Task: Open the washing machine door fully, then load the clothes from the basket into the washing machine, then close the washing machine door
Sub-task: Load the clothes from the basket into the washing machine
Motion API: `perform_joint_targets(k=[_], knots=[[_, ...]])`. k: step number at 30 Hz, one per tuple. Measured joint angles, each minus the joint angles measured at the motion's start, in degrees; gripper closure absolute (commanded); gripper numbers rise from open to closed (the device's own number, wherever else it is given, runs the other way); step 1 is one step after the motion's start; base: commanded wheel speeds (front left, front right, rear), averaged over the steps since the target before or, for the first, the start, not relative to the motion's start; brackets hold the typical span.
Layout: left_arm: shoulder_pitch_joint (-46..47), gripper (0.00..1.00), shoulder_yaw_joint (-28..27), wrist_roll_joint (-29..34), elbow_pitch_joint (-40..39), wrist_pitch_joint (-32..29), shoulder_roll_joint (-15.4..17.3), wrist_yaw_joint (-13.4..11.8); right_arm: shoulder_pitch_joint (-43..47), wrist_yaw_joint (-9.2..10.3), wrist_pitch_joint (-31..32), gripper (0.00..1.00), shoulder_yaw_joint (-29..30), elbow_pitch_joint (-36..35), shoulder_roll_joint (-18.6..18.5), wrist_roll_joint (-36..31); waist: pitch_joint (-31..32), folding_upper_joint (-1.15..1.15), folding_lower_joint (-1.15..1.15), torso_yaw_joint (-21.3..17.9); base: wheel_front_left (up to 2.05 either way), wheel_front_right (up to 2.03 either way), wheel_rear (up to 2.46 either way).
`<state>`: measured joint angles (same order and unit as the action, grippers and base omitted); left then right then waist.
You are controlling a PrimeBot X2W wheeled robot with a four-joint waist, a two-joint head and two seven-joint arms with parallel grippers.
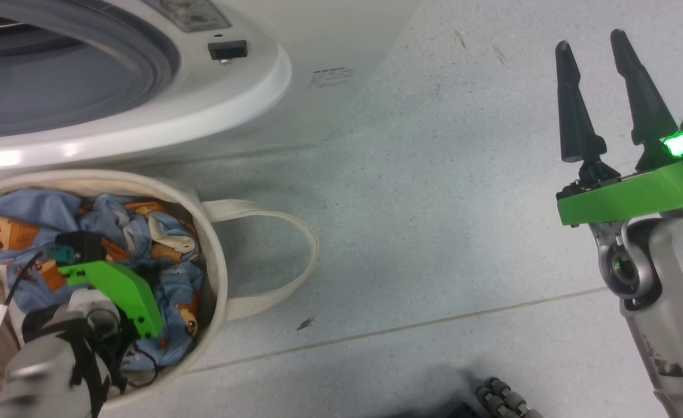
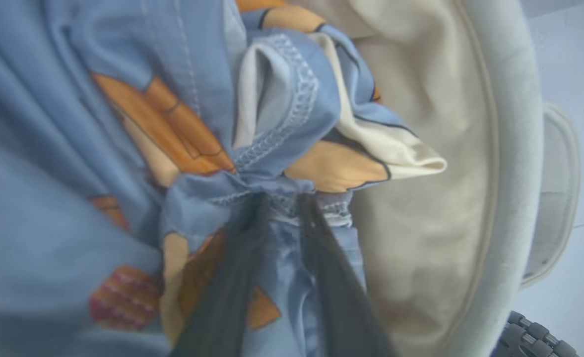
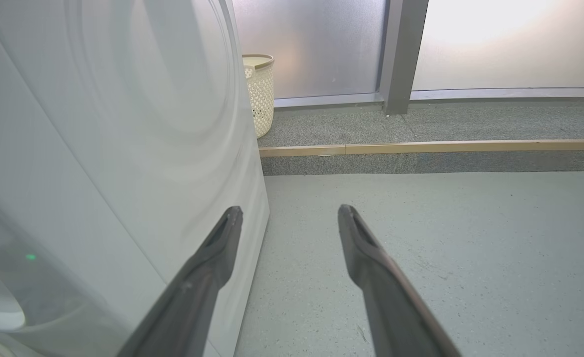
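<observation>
Washing machine: the washing machine (image 1: 242, 110) is filling the head view from 10 to 11 o'clock, its grey rubber ring (image 1: 155, 58) curving round the open mouth.
Basket: the basket (image 1: 216, 255) is sitting on the grey floor (image 1: 434, 203) at 8 o'clock, just in front of the machine. One strap handle (image 1: 306, 244) is looping out toward 3 o'clock.
Clothes: the clothes (image 1: 22, 217) are lying crumpled inside the basket.
Left gripper: the left gripper (image 2: 281, 201) is reaching down into the basket. In the left wrist view its fingers are drawn nearly together, seemingly pinching a bunched fold of the blue fabric, though the tips are blurring into the cloth.
Right gripper: the right gripper (image 1: 591, 42) is hovering at 3 o'clock, well apart from the basket, its fingers spread wide and holding nothing.
Right wrist view: the spread fingers are pointing past the machine's white side panel toward a cream perforated hamper (image 3: 259, 94) at 12 o'clock.
</observation>
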<state>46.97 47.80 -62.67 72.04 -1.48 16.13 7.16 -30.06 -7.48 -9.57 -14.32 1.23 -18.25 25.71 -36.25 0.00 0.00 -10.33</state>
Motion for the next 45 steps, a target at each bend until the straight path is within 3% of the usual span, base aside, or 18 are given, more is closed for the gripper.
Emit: perform_joint_targets(k=[15, 26, 35, 45], knots=[[-1.0, 1.0, 1.76, -3.01, -4.01, 3.96, -0.37, 0.0, -0.01, 0.0, -1.72, 0.0, -1.38, 3.85, 0.96, 1.21, 4.05, 0.0, 0.0, 1.79, 0.0, 0.0, 0.0], [-7.93, 1.0, 4.56, -5.76, -9.33, 12.58, -0.62, 0.0, 1.84, 0.0, -4.41, 0.0, -4.68, 11.63, 1.01, 6.27, 14.28, 0.0, -0.01, 4.65, 0.0, 0.0, 0.0], [-12.58, 1.0, 5.14, -6.57, -13.59, 15.72, 0.08, -0.01, 7.33, 0.0, -4.7, 0.0, -5.09, 14.51, 0.49, 9.51, 22.92, 0.0, -0.02, 7.57, 0.0, 0.0, 0.0], [-18.48, 1.0, -7.64, 4.88, -23.3, 15.74, 1.96, -0.01, 13.32, 0.0, -4.7, 0.0, -4.59, 14.56, 0.19, 11.31, 30.84, 0.0, -0.01, 10.71, 0.0, 0.0, 0.0]])
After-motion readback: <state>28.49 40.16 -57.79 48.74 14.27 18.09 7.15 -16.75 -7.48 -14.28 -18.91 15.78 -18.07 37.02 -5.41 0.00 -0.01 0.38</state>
